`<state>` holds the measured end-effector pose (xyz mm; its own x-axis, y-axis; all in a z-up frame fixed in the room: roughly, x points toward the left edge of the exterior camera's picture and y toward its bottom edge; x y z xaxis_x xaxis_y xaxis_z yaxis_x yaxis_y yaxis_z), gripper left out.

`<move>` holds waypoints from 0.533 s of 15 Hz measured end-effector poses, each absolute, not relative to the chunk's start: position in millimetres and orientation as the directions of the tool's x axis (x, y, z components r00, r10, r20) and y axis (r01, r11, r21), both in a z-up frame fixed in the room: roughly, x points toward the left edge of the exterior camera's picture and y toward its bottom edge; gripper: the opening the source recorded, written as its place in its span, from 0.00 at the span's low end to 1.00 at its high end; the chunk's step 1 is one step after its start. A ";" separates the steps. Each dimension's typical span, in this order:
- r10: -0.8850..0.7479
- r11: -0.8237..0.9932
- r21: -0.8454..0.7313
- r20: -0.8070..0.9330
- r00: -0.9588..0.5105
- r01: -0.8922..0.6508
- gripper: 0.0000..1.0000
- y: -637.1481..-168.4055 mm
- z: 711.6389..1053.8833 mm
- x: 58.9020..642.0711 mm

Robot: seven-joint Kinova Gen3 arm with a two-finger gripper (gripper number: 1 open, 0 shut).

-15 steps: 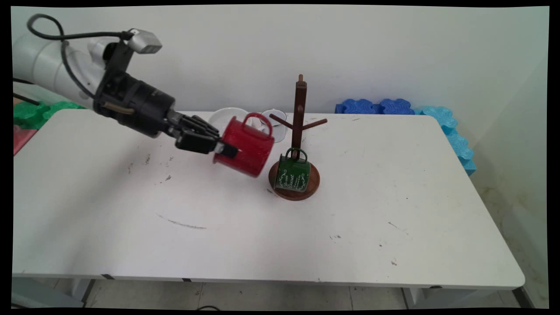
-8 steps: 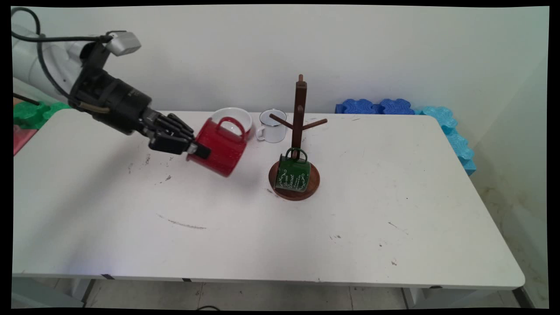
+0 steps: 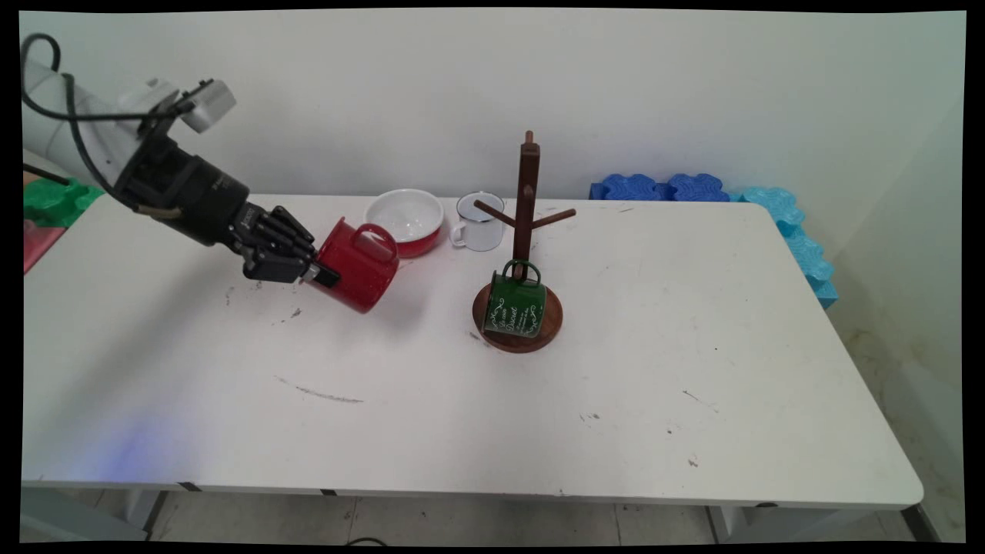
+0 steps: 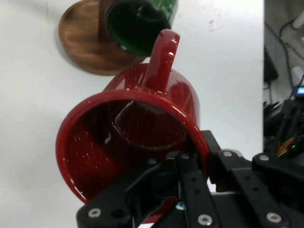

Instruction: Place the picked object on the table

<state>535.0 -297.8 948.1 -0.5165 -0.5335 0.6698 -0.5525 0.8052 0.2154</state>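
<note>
My gripper (image 3: 322, 275) is shut on the rim of a red mug (image 3: 355, 265), which hangs tilted a little above the table's left-middle with its handle facing up and to the right. In the hand view the red mug (image 4: 137, 137) fills the centre, its mouth toward the camera, one finger inside the rim and one outside (image 4: 202, 166). To the right stands a brown wooden mug tree (image 3: 525, 231) on a round base (image 3: 550, 327). A green mug (image 3: 513, 306) hangs low on it, and the green mug (image 4: 137, 23) shows beyond the red one in the hand view.
A red-and-white bowl (image 3: 405, 218) and a small white mug (image 3: 480, 221) sit near the table's back edge, just right of the held mug. Blue foam pieces (image 3: 662, 187) lie at the back right, green ones (image 3: 50, 198) at the back left.
The gripper has carried the red mug leftward and slightly down, away from the mug tree. That uncovered the bowl and the white mug behind it.
</note>
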 end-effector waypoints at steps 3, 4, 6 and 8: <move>-0.508 0.816 0.160 0.657 -0.556 -0.556 0.00 -303.9 936.6 534.4; -0.498 0.820 0.140 0.653 -0.570 -0.555 0.00 -306.7 932.7 533.5; -0.477 0.828 0.102 0.645 -0.597 -0.552 0.00 -312.3 925.7 531.0; -0.458 0.835 0.067 0.635 -0.622 -0.547 0.00 -317.3 919.2 528.6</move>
